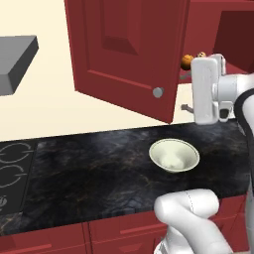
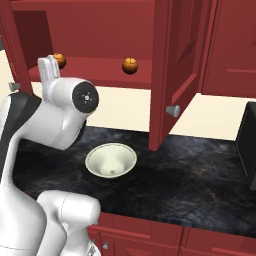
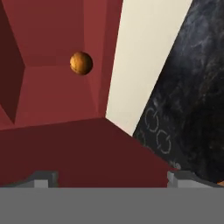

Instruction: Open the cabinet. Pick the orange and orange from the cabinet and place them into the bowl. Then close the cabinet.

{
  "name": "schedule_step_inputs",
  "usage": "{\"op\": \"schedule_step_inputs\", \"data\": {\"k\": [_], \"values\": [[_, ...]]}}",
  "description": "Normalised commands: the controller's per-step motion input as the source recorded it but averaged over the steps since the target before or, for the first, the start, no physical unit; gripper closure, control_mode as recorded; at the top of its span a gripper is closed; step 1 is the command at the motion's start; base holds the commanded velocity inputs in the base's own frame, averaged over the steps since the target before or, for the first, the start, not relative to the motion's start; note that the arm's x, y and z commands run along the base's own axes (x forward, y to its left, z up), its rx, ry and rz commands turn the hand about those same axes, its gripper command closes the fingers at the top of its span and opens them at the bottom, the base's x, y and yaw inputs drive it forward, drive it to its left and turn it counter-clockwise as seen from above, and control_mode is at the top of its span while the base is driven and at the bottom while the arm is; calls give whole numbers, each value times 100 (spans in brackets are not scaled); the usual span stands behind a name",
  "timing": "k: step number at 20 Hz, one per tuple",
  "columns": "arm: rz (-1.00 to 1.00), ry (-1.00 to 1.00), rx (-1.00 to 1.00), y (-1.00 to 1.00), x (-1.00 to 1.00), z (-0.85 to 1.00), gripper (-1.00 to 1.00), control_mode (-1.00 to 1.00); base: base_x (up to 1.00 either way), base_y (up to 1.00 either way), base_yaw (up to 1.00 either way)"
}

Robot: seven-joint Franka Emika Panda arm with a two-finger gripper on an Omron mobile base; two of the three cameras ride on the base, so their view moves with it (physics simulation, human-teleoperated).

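Cabinet (image 2: pixel 95 30) doors are standing open before you; both oranges (image 2: pixel 129 65) are sitting on its shelf, your gripper (image 3: pixel 111 177) is hanging wide and empty, bowl (image 2: pixel 111 160) is waiting on the counter (image 2: pixel 200 180) below.

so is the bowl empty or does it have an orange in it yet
Empty. The bowl shows only its bare cream inside, and both oranges sit on the shelf of the open cabinet.
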Motion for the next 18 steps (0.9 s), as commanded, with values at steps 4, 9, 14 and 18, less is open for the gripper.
{"op": "schedule_step_inputs", "data": {"k": [4,9,14,18], "values": [[30,0,0,29,13,-6,-100,-100,0,0,0],[26,0,0,39,12,-7,-100,-100,0,0,0],[25,0,0,32,-9,-1,-100,-100,0,0,0],[30,0,0,34,-35,0,-100,-100,0,0,0]]}}
